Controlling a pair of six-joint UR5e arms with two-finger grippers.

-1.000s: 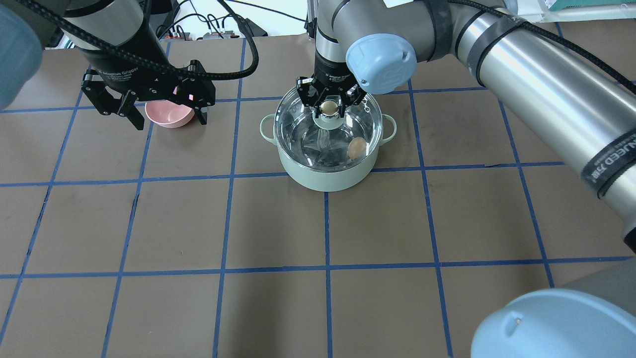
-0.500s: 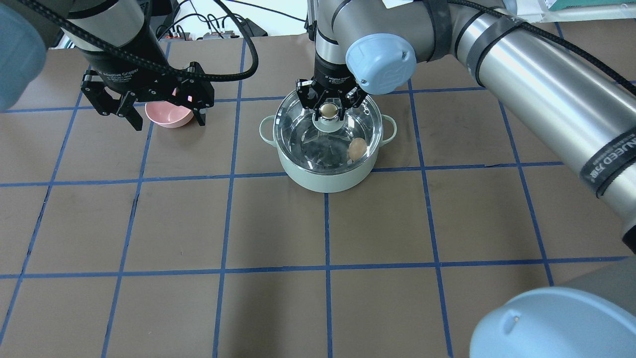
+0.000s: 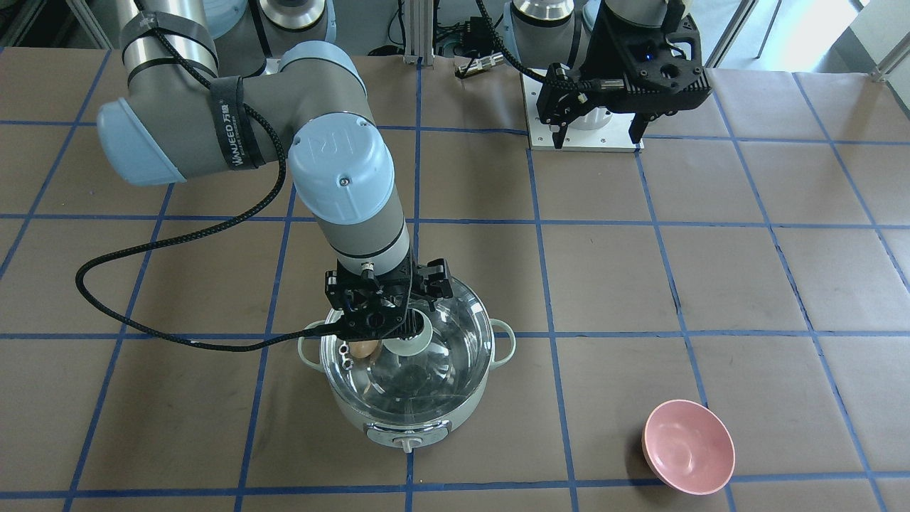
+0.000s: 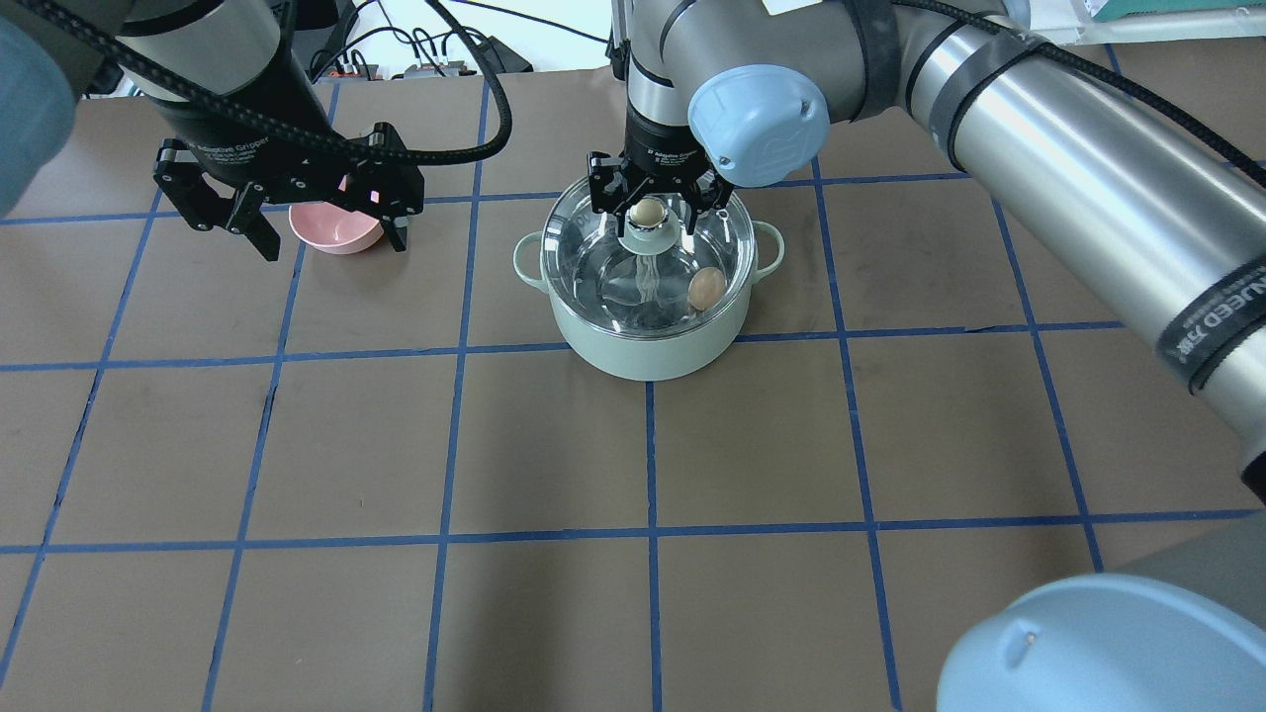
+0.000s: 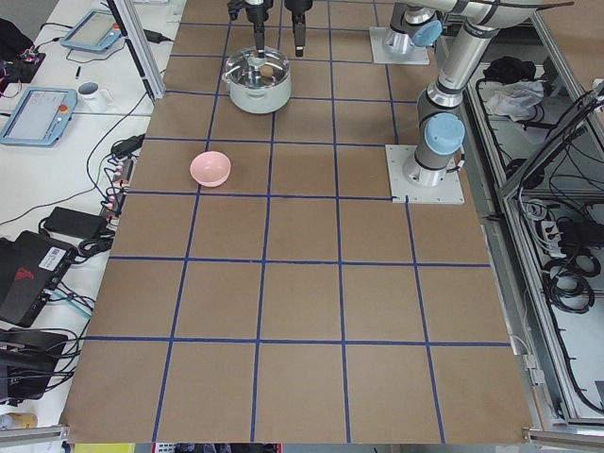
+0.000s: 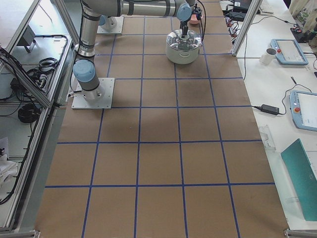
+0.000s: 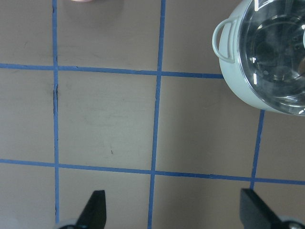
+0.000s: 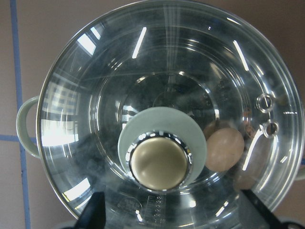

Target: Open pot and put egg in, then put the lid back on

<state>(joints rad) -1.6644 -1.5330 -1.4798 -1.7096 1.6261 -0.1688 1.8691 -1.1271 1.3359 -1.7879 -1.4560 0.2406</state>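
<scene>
The pale mint-green pot (image 4: 643, 351) stands at the table's far middle. The clear glass lid (image 4: 593, 257) lies on its rim, and its beige-topped knob (image 8: 158, 164) is centred. The tan egg (image 4: 704, 289) lies inside the pot under the glass and also shows in the right wrist view (image 8: 224, 149). My right gripper (image 4: 650, 210) is open, with one finger on each side of the knob and clear of it. My left gripper (image 4: 334, 245) is open and empty, raised to the pot's left above the table.
A small pink bowl (image 4: 336, 229) sits on the table left of the pot, and it also shows in the front-facing view (image 3: 688, 446). The right arm's black cable (image 3: 142, 334) trails over the table beside the pot. Blue tape lines grid the brown table.
The lid still lies on the pot's rim. My right gripper's fingers have spread away from the knob. My left gripper has not moved.
</scene>
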